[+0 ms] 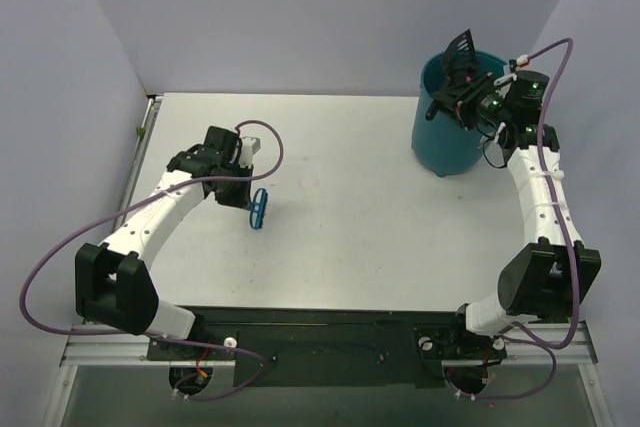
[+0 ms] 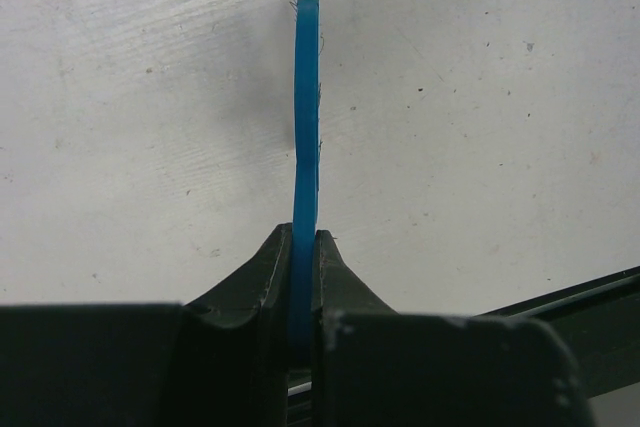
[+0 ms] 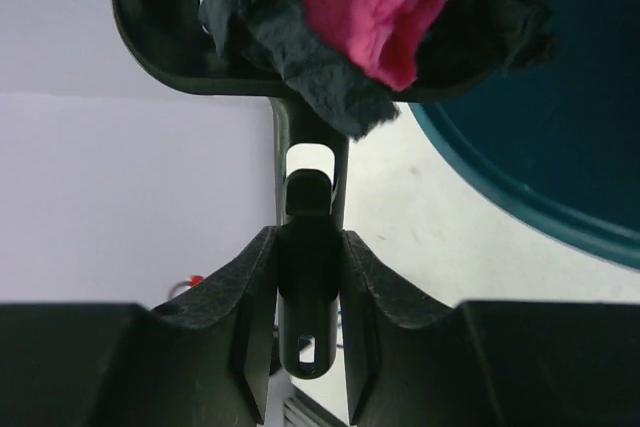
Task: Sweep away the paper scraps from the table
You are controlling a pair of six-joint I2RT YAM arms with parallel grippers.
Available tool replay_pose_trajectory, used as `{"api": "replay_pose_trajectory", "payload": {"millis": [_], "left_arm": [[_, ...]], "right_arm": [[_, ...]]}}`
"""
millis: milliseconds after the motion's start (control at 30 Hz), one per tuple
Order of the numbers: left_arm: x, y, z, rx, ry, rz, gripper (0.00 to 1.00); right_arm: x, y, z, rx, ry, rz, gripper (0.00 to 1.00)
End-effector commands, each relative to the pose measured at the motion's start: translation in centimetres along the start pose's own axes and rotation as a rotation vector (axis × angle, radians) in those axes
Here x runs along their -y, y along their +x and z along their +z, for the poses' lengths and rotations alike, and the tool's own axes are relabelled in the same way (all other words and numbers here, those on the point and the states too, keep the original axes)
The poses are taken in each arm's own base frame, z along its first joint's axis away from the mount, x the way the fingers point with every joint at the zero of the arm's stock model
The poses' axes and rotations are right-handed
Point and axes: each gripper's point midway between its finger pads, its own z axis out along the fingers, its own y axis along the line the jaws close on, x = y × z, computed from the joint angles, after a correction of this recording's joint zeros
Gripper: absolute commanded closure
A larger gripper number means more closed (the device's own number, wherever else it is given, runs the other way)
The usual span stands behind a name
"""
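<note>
Right pincer (image 3: 308, 247) clamped on scoop (image 3: 160, 47) handle, paper scraps (image 3: 375, 17) cropped above, left pincer (image 2: 305, 247) clamped on brush (image 2: 307, 127)

You are looking at a robotics lab cell rather than a home or a shop. The white table (image 1: 350, 247) is boxed in by plain pale panels (image 1: 300, 17) along its left, far and right edges, like a purpose-built enclosure. Along the near edge, a bare metal rail (image 1: 100, 352) carries the bolted bases of the left arm (image 1: 160, 202) and right arm (image 1: 545, 197). Loose purple cables (image 1: 25, 292) loop out from each arm.
</note>
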Motion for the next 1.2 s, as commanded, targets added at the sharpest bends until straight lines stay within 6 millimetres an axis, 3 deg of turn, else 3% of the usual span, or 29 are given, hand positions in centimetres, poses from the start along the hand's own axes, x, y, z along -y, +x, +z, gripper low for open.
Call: {"api": "replay_pose_trajectory", "payload": {"millis": [0,200,233,333,467,667,967,1067,1133,1167], "left_arm": [[-0.1,-1.9,-0.9,0.100,0.018,0.005,1.00],[-0.1,-1.7,-1.0,0.118,0.024,0.003,1.00],[-0.1,-1.7,-0.9,0.119,0.024,0.003,1.00],[0.0,-1.7,-1.1,0.131,0.028,0.005,1.00],[0.0,-1.7,-1.1,0.133,0.028,0.005,1.00],[0.0,-1.7,-1.1,0.134,0.032,0.004,1.00],[0.0,-1.8,-1.3,0.146,0.032,0.004,1.00],[0.1,-2.0,-1.5,0.162,0.037,0.005,1.00],[0.2,-2.2,-1.9,0.182,0.040,0.005,1.00],[0.2,-2.4,-2.0,0.194,0.040,0.005,1.00]], "right_arm": [[-7.4,-3.2,-1.9,0.109,-0.377,0.024,1.00],[-10.1,-4.7,-3.5,0.139,-0.666,0.150,1.00],[-9.8,-4.9,-3.1,0.113,-0.682,0.228,1.00],[-11.0,-5.5,-5.2,0.109,-0.861,0.298,1.00],[-11.0,-5.9,-6.7,0.111,-1.005,0.359,1.00],[-10.3,-5.1,-6.1,0.102,-0.970,0.334,1.00],[-12.5,-5.0,-7.4,0.112,-0.936,0.248,1.00],[-12.8,-4.0,-7.5,0.104,-0.900,0.191,1.00],[-12.7,-2.6,-6.8,0.094,-0.825,0.112,1.00],[-11.3,-1.7,-5.0,0.076,-0.725,0.086,1.00]]}}
